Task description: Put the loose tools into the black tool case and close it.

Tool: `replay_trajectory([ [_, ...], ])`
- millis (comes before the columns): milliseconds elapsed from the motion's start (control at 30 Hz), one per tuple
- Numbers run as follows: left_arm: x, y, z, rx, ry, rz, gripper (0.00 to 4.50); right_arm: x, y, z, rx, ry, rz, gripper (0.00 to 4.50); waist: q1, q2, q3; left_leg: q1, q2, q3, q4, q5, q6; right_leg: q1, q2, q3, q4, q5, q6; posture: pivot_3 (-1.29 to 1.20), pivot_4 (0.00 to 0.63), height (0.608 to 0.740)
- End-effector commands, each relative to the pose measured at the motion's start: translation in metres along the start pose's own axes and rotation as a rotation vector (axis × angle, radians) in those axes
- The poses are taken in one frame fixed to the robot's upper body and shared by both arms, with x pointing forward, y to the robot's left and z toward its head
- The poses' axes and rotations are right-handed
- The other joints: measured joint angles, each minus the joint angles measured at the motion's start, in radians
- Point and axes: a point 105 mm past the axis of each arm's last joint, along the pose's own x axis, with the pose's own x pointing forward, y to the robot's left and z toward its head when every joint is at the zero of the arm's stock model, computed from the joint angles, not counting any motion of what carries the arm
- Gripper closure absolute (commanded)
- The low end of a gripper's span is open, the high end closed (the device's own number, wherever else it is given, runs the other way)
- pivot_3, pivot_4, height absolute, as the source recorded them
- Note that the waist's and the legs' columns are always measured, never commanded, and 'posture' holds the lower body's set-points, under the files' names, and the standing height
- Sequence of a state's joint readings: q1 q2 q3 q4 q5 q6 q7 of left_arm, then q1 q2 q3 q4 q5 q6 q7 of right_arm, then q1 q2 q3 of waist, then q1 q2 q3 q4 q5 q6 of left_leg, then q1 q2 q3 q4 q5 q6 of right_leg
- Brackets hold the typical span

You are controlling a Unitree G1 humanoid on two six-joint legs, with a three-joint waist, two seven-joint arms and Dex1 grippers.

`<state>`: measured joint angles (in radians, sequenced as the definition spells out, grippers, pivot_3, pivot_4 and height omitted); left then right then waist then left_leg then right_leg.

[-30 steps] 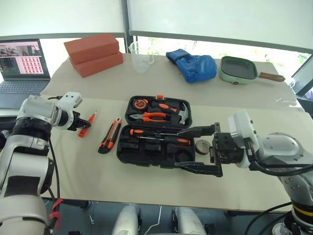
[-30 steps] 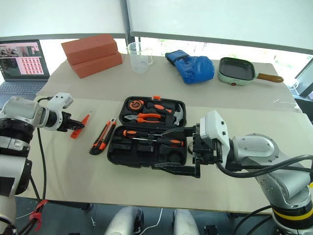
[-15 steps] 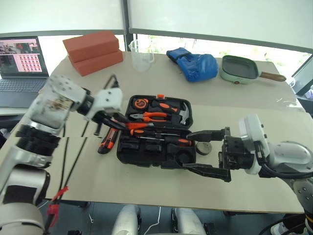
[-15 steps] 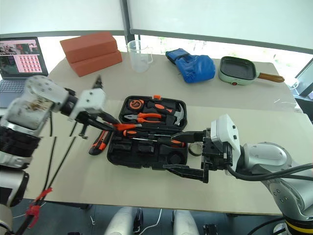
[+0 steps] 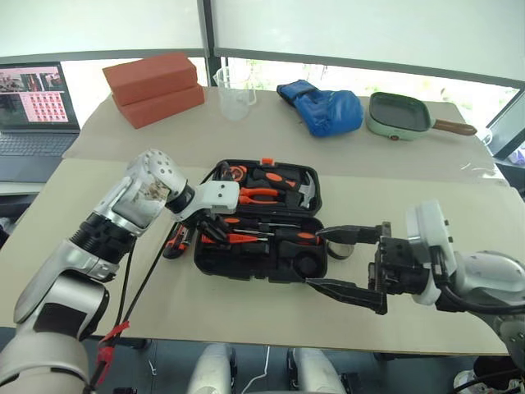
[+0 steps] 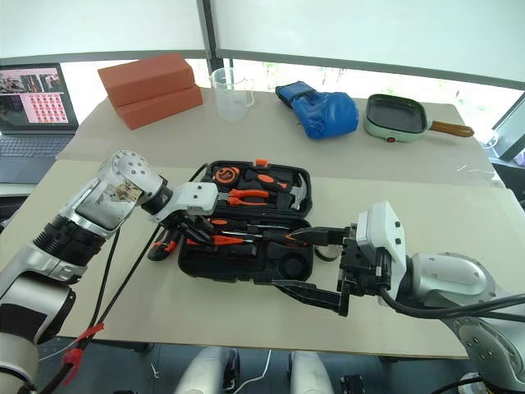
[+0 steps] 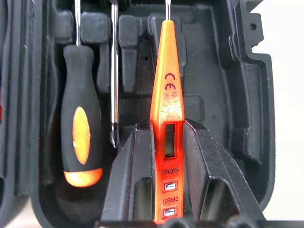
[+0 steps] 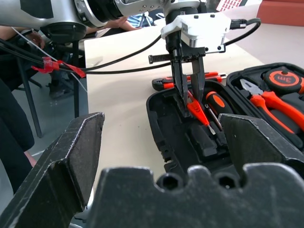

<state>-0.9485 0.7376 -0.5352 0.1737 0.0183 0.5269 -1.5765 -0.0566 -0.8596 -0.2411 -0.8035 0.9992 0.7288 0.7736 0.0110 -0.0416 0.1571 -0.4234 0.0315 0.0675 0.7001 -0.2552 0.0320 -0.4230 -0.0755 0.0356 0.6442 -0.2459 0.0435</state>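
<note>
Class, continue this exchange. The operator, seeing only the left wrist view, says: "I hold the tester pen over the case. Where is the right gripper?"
Observer: The right gripper is open, at the case's right front corner.
Operator: Any tools outside the case?
Observer: The utility knife lies on the table, left of the case.
Operator: And the tape roll?
Observer: On the table by the case's right side, under the right gripper's fingers.

A "CE" mark is printed on the orange tester pen [image 7: 166, 109], which is seen in the left wrist view. Lower on its body, small labels are read as "INDUCTANCE" and "DIRECT", each beside a small button. No other text is legible.
</note>
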Motion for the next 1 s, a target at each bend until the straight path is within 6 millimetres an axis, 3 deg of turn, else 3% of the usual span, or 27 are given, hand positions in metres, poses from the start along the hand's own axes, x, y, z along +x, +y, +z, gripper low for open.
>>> replay_trajectory([
  [33, 0.006, 0.004, 0.002, 0.015, 0.025, 0.004, 4.10, -0.001, 0.004, 0.008, -0.050, -0.015, -0.004, 0.00, 0.002, 0.000, 0.000, 0.000, 0.000, 0.000, 0.000, 0.000, 0.000, 0.000, 0.000, 0.000, 0.000, 0.000, 0.000, 0.00, 0.150, 0.738],
  [167, 0.008, 0.006, -0.009, 0.055, 0.077, 0.007, 4.10, 0.001, 0.004, 0.009, -0.052, -0.017, -0.004, 0.00, 0.001, 0.000, 0.000, 0.000, 0.000, -0.001, 0.000, 0.000, 0.000, 0.001, 0.000, 0.000, 0.000, 0.000, 0.000, 0.00, 0.150, 0.738],
  [467, 0.008, 0.009, 0.000, 0.014, 0.027, -0.040, 4.10, 0.005, 0.004, 0.012, -0.056, -0.020, -0.004, 0.00, 0.000, 0.000, 0.000, 0.001, 0.000, -0.001, 0.001, 0.000, 0.000, 0.001, 0.000, 0.000, 0.001, 0.000, 0.000, 0.00, 0.150, 0.738],
  [700, 0.012, 0.010, -0.013, -0.021, 0.088, -0.028, 4.10, 0.008, 0.004, 0.013, -0.055, -0.024, -0.009, 0.00, -0.003, 0.000, 0.000, 0.000, 0.000, -0.001, 0.001, 0.000, 0.001, 0.000, 0.000, 0.000, 0.001, 0.000, 0.000, 0.00, 0.150, 0.738],
  [867, 0.012, 0.009, -0.011, -0.041, 0.081, -0.040, 4.10, 0.009, 0.003, 0.014, -0.056, -0.029, -0.014, 0.00, -0.005, 0.000, 0.000, 0.000, 0.000, -0.001, 0.001, 0.000, 0.001, 0.000, 0.001, 0.000, 0.001, 0.000, 0.000, 0.00, 0.150, 0.738],
  [900, 0.011, 0.010, -0.011, -0.038, 0.080, -0.038, 3.07, 0.009, 0.002, 0.014, -0.056, -0.030, -0.015, 0.00, -0.006, 0.000, 0.000, 0.000, 0.000, -0.001, 0.001, 0.000, 0.001, 0.000, 0.001, 0.000, 0.001, 0.000, 0.000, 0.00, 0.150, 0.738],
  [1000, -0.005, 0.008, 0.000, -0.062, 0.014, -0.029, 2.03, 0.010, 0.003, 0.013, -0.045, -0.029, -0.014, 0.00, -0.006, 0.000, 0.000, 0.000, 0.000, -0.001, 0.001, 0.000, 0.001, 0.000, 0.001, 0.000, 0.002, 0.000, 0.000, 0.00, 0.150, 0.738],
])
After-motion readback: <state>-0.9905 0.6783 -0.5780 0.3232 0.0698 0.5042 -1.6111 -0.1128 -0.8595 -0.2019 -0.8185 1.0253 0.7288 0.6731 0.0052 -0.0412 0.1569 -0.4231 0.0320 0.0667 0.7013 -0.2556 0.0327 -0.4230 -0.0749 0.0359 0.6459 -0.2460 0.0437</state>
